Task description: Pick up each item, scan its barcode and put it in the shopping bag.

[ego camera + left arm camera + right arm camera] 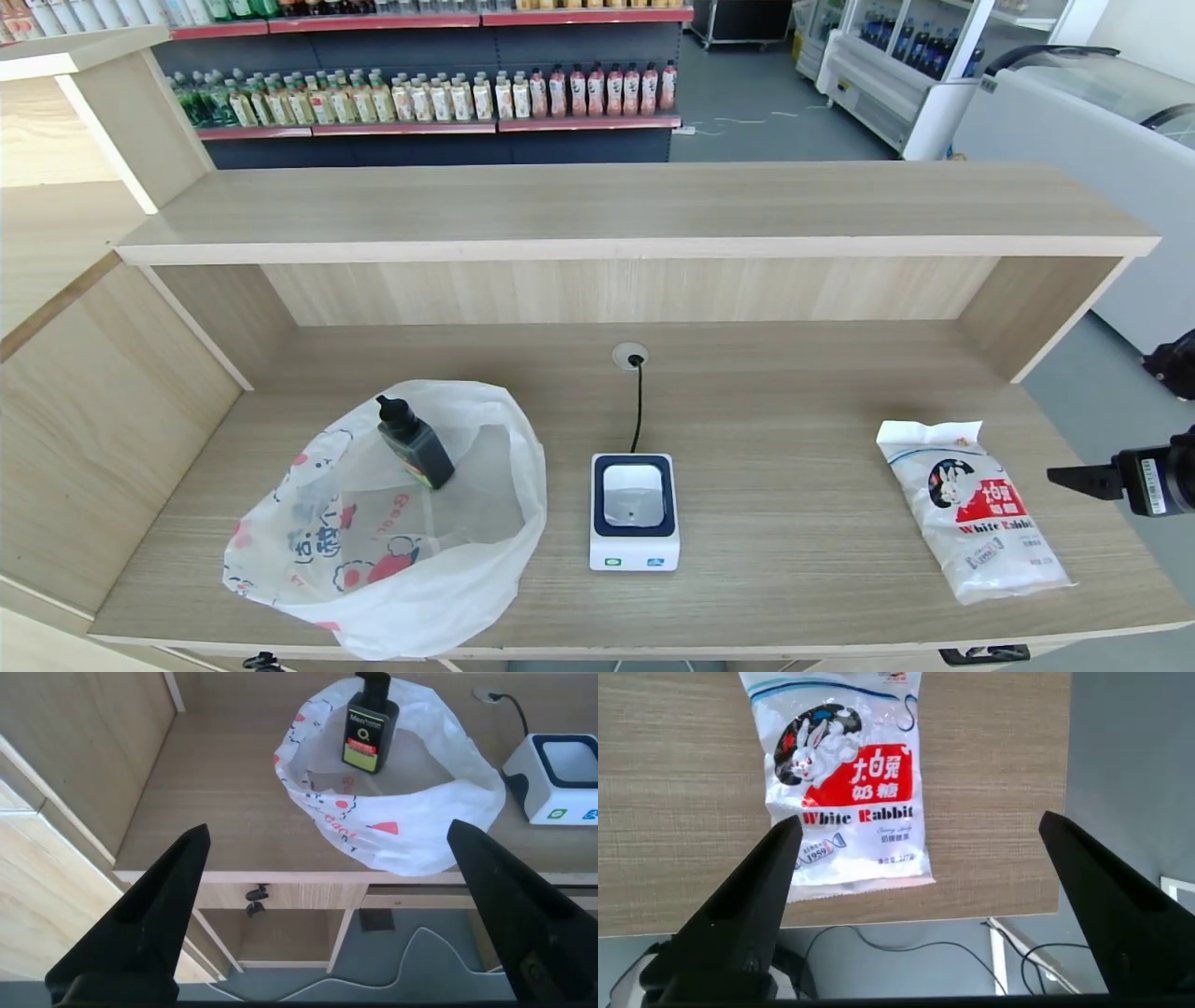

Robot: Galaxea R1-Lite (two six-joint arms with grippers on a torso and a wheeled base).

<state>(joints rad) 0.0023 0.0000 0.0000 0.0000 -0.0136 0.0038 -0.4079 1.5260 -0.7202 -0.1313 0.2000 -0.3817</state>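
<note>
**Candy packet lying on the counter, bottle already in the bag**

From where I am standing, the wooden counter is carrying three groups of things. The white shopping bag, printed with red figures, is sitting at the robot's left with its mouth gaping wide. A dark bottle with a black cap is standing inside it on the plastic, its cap pointing up and its green-yellow label facing the counter's front edge.

The white barcode scanner is sitting near the middle of the counter, just beside the bag, its dark-framed window facing up. Its black cable is running back into a round hole in the counter top.

The candy packet, white with a rabbit and a red panel, is lying flat near the right end of the counter, well apart from the scanner, with nothing touching it.

The right gripper is hanging off the right end of the counter, near the packet. Its two black fingers are spread wide with nothing between them.

The left gripper is hovering out in front of the counter's front edge, on the bag's side. It too is gaping wide and carrying nothing.

Behind the counter, shelves of bottled drinks are lining the room.
</note>
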